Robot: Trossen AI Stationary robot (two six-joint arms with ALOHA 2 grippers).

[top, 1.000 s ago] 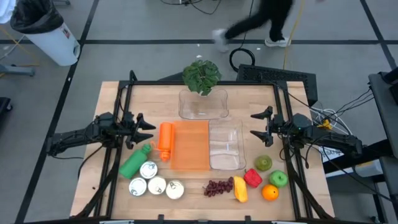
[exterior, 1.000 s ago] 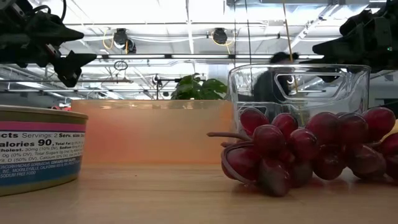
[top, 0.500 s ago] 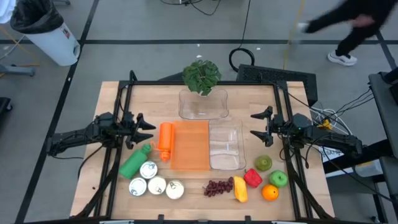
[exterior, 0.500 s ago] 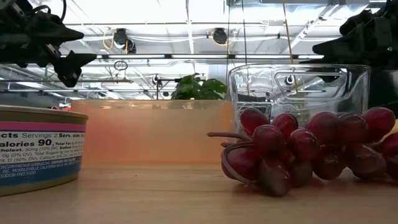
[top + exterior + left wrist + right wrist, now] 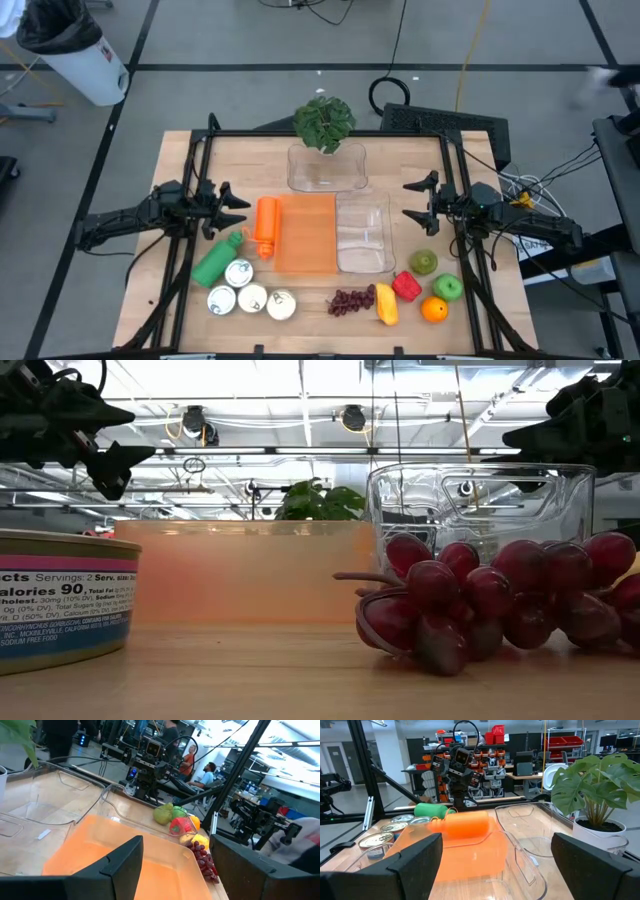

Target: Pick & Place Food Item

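Across the table (image 5: pixel 180 150) nothing is picked yet; I judge I'm at the start, choosing a food item. Grapes (image 5: pixel 351 300), pepper (image 5: pixel 406 286) and apples (image 5: pixel 447 288) lie near the front right. My right gripper (image 5: pixel 412 202) hovers beside the clear container (image 5: pixel 363 235), fingers spread and empty; the left gripper (image 5: pixel 233 205) waits by the orange tray (image 5: pixel 305 232), fingers parted, holding nothing. Next I'd lower the right arm toward the fruit.

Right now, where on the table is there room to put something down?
Bare wood shows on the table on both sides of the plant, and beside the clear tub in front of it. The front is crowded: cans, green bottle, grapes and fruit. The orange tray and clear tray fill the middle.
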